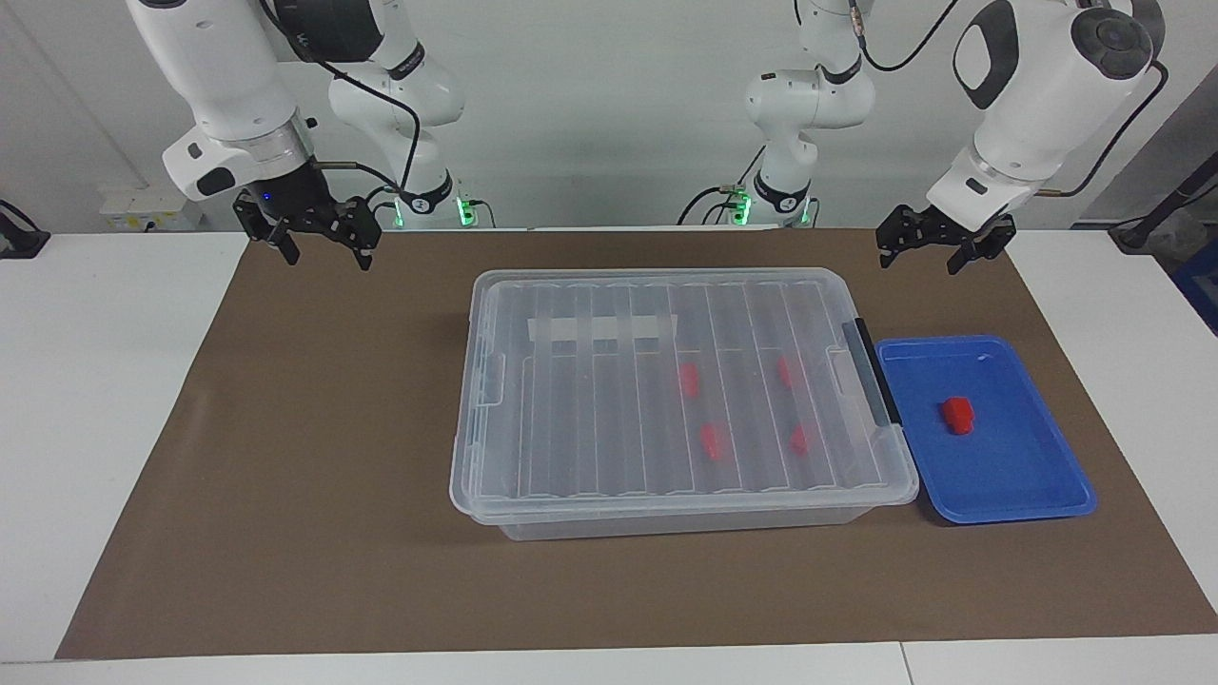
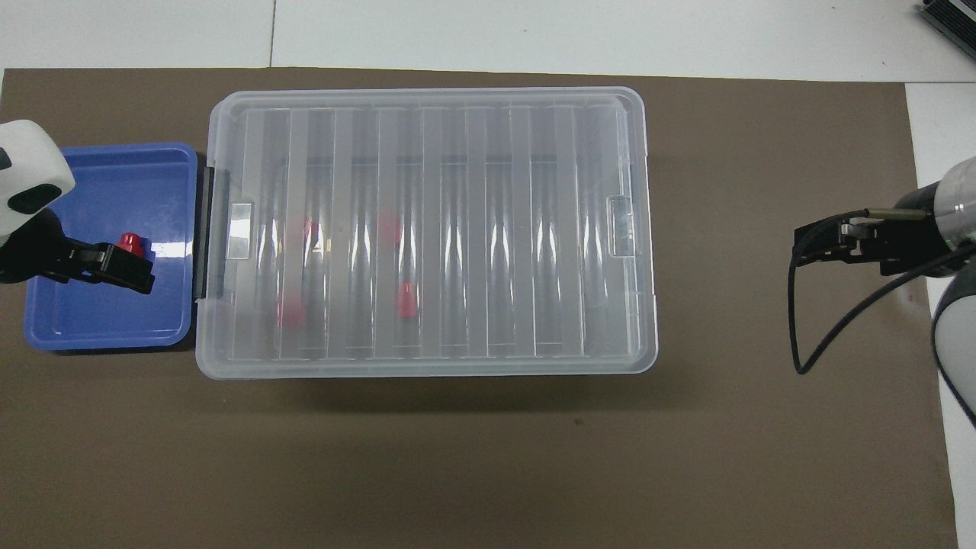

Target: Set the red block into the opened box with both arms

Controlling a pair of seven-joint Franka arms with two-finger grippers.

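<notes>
Two white jointed robot arms hang poised above a brown table mat, nothing yet in hand, at the start of a job that has barely begun. The left gripper (image 1: pixel 946 249) hovers with its fingers spread wide and empty, raised over the mat at the left arm's end of the table. Below it and farther from the robots sits a shallow blue plastic tray (image 1: pixel 1037 476), and on the tray's floor lies the small bright red plastic block (image 1: pixel 958 416), untouched. The right gripper (image 1: pixel 319 240) hangs over bare mat at the right arm's end of the table, its fingers also splayed and holding nothing, well apart from everything.

Between the two grippers stands the large clear plastic storage box (image 1: pixel 666 514), its ribbed clear lid (image 1: pixel 571 400) shut flat, a black bar handle (image 1: pixel 875 376) at the end beside the tray. Four red blocks (image 1: pixel 689 380) show through the lid.

By my reading, the step in hand is opening: the lid must come up before any block goes in. That seems to call for one gripper to descend to the lid's edge or the handle and lift, while the left drops to the tray and closes on the block.
</notes>
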